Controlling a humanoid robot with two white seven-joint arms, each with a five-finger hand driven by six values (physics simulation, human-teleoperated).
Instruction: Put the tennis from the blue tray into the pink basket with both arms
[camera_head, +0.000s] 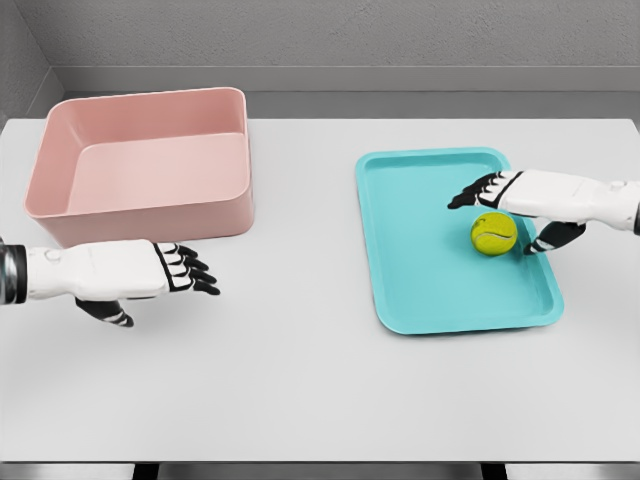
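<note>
A yellow-green tennis ball (493, 233) lies on the right half of the blue tray (420, 290). My right hand (503, 215) hovers just over the ball from the right, fingers spread above its far side and thumb hanging near its right side, holding nothing. The pink basket (140, 205) stands at the table's far left. In front of the basket my left hand (172, 285) floats above the table, fingers stretched toward the right, open and holding nothing.
The white table (300, 350) carries only the basket and the tray, with a wide gap of bare surface between them. A grey wall runs behind the table's far edge.
</note>
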